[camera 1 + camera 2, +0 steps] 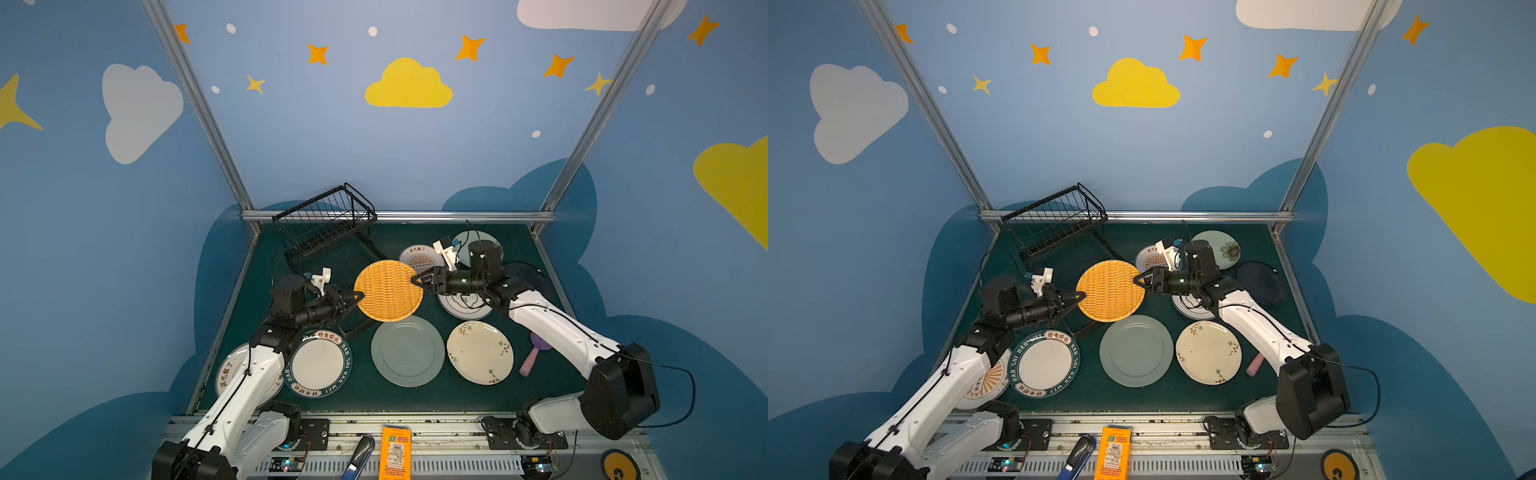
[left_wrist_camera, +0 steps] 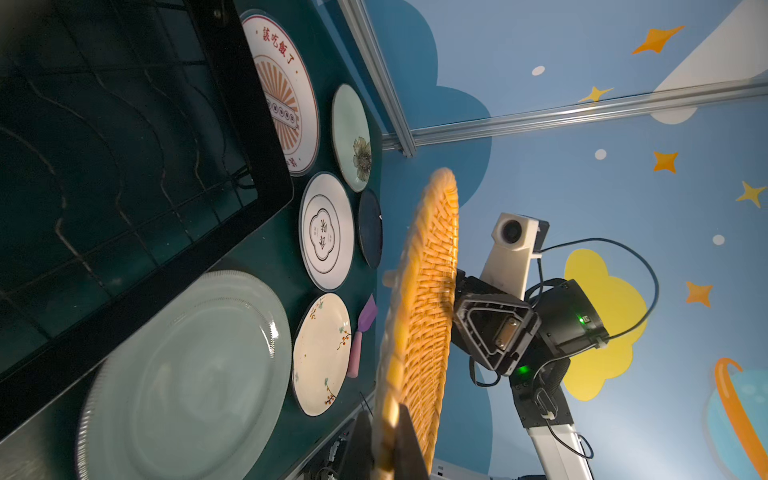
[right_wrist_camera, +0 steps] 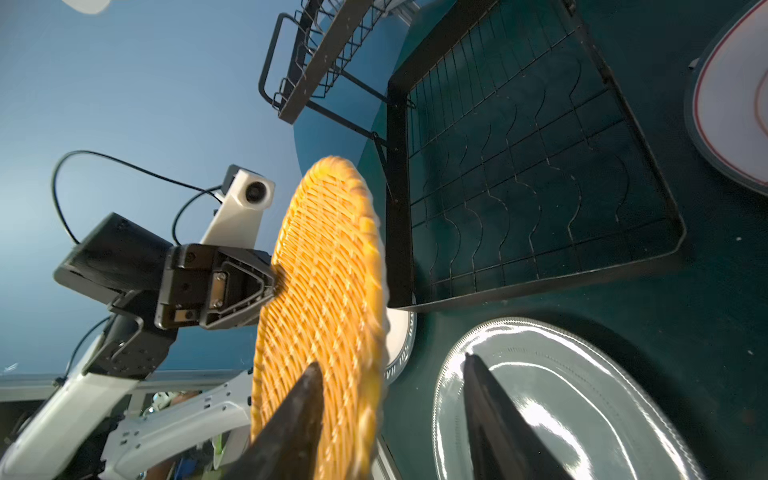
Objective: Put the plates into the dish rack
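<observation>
Surface [image 1: 415,401]: dark green. The other plates lie flat across it, with the pale green plate [image 1: 407,351] and the cream floral plate [image 1: 480,352] nearest me.
Dish rack [image 1: 328,228]: black wire, at the rear left. I see no plate loaded in it.
Orange plate [image 1: 388,291]: lifted off the surface between the two arms, just in front of the rack. From overhead I cannot tell how far it is tilted.
Left jaws: clamped on the plate's left rim, carrying it.
Right jaws: apart, straddling the opposite rim without pinching it.
Handling: I judge it stiff and fairly light, and unlikely to chip if dropped. The woven relief should give some bite.
Hold: the thin rim is the only purchase, so I would seat the jaws well past the lip.
</observation>
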